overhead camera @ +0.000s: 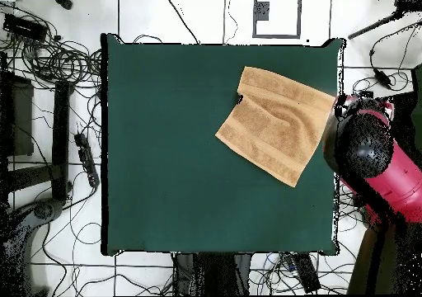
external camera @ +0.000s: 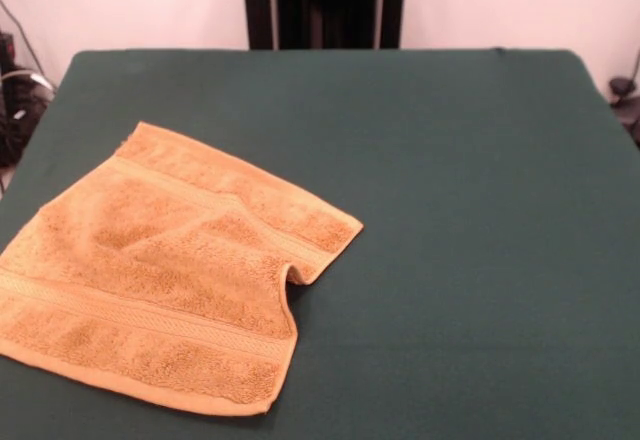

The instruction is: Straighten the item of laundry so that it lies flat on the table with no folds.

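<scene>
- We judge the job mostly done — the towel (external camera: 160, 275) lies spread near one side edge of the green surface (external camera: 460, 240), but one edge is tucked into a fold.
- The red arm (overhead camera: 375, 157) hovers just off that side edge; we cannot tell how its fingers stand.

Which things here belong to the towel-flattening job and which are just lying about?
Job: orange towel, with a fold along one edge; green table; robot arm, off to the table's side.
Lying about: cables on the floor; power strip.
</scene>
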`<act>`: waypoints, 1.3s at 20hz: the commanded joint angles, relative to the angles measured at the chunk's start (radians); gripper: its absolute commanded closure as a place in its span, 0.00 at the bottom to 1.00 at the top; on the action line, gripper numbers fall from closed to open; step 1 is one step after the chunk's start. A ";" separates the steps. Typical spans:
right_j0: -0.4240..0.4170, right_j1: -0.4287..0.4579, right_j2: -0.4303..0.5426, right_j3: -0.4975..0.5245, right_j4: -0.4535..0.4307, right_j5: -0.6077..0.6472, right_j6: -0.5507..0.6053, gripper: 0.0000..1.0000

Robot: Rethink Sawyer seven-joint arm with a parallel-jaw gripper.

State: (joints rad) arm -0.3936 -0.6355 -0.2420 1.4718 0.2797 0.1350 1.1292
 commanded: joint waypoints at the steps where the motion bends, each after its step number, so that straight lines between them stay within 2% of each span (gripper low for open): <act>1: 0.035 0.082 0.034 0.123 0.025 0.053 0.284 0.00; 4: 0.026 0.129 0.033 0.094 0.010 0.038 0.262 0.00; 10: 0.057 0.263 -0.032 0.019 0.044 0.040 0.292 0.00; 16: 0.087 0.342 -0.091 -0.020 0.086 0.142 0.318 0.00; 26: 0.141 0.407 -0.117 0.000 0.148 -0.042 0.349 0.00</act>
State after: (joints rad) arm -0.3180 -0.2981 -0.3798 1.4398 0.3581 0.1328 1.1372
